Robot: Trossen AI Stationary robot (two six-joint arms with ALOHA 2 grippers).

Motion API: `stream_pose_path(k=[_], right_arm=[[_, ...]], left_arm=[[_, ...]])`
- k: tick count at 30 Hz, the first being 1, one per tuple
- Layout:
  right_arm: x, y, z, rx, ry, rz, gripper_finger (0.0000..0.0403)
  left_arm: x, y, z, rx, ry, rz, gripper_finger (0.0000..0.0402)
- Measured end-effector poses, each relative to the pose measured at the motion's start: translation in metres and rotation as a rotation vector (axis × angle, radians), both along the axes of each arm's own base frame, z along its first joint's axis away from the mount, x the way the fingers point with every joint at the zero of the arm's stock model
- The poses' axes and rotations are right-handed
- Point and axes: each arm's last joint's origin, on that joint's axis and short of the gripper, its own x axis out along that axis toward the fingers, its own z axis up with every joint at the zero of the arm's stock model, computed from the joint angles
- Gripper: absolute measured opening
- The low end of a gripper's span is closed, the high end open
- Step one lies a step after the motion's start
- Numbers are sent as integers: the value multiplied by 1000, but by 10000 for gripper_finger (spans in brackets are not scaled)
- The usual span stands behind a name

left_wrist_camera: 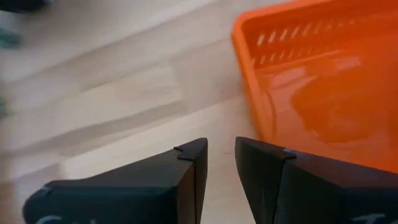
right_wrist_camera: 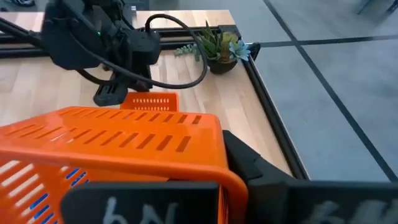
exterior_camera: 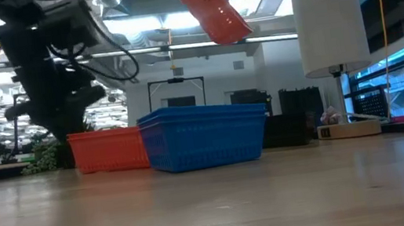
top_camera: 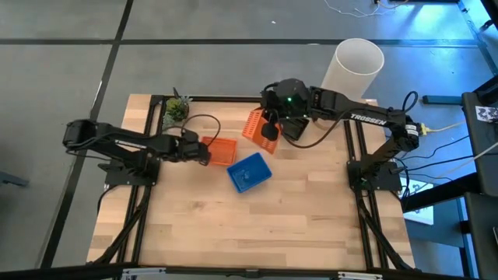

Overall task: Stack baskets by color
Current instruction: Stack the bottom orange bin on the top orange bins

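An orange basket [top_camera: 223, 152] rests flat on the table left of centre, and a blue basket [top_camera: 250, 173] stands bottom-down right beside it toward the near edge. My left gripper [top_camera: 205, 153] is low at the orange basket's left side. Its fingers [left_wrist_camera: 186, 168] stand slightly open just outside the rim [left_wrist_camera: 249, 81] with nothing between them. A second orange basket [top_camera: 254, 123] hangs tilted high above the table [exterior_camera: 209, 7], with my right gripper [top_camera: 269, 132] shut on it. My right gripper pinches the second orange basket by the rim of one wall [right_wrist_camera: 227, 174]. Its fingers slant down from the table's far right. The basket is lifted clear of the table and tilted, and its slotted wall [right_wrist_camera: 118, 140] stretches away in front of the fingers.
A tall white cylinder [top_camera: 354, 66] stands at the far right corner. A small green plant [top_camera: 176, 109] sits at the far left corner. Black frame rails [top_camera: 354, 155] run along the table's sides. Bare wood lies toward the near edge [top_camera: 249, 233].
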Motion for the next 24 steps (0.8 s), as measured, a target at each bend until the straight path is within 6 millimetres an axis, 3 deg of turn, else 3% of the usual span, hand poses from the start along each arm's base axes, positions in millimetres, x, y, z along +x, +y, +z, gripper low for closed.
stream_pose_path(k=[12,16,24], right_arm=[[0,-7,-2,-46,17,17,0],[6,-14,-8,-75,31,65,0],[46,-34,-49,-178,49,267,0]], left_arm=[[50,2,-11,33,-248,-169,75],[48,1,-9,29,-255,-169,75],[21,-2,24,62,-273,-186,75]])
